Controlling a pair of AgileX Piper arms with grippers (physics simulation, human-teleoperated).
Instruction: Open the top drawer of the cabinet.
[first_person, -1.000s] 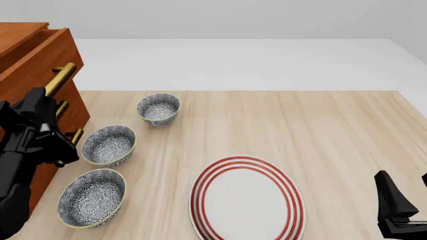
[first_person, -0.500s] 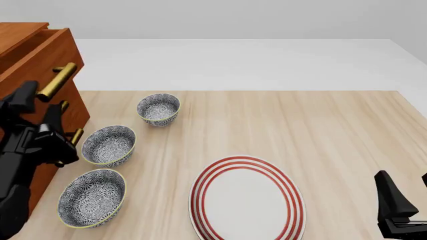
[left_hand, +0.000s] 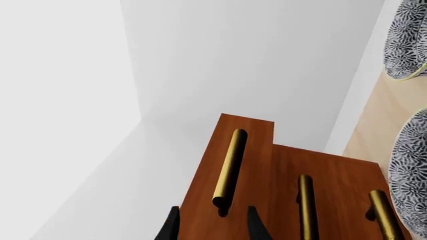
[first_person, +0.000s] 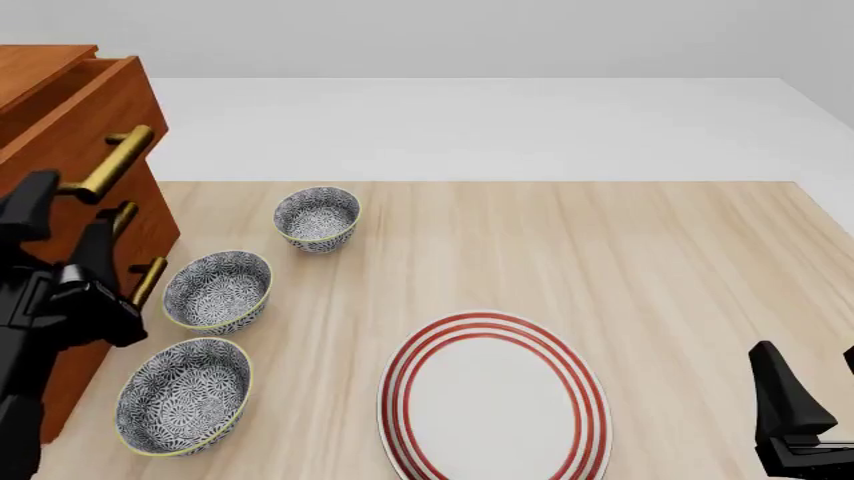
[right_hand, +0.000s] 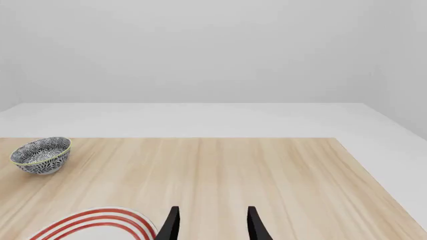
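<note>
1. Plain white backdrop, light wood table (first_person: 561, 240); sim render, nothing cluttering the reach.
2. Nearest, bottom right of the front view: right gripper (right_hand: 210, 223) parked low, jaws apart, holding nothing. Red-ringed plate (first_person: 494, 395) sits bottom centre.
3. Left side, mid-height: left gripper (left_hand: 210, 223), jaws apart and empty, its fingertips either side of the near end of the top handle (left_hand: 229, 167) but short of it; no contact visible.
4. Three patterned bowls (first_person: 216, 290) in a row just beside the cabinet front, close to the left arm's path.
5. Farthest, upper left: cabinet (first_person: 60, 160). Top drawer (left_hand: 233, 165) sticks out a step proud of the two lower ones, so my read is partly open, not fully.
6. Step in hand, as I judge it: get a grip on the bar. Advance until the bar is fully between the fingers, close mid-bar rather than at the tip, then pull straight along the drawer's travel. An off-axis pull risks slipping off, and the elbow could clip the bowls.
</note>
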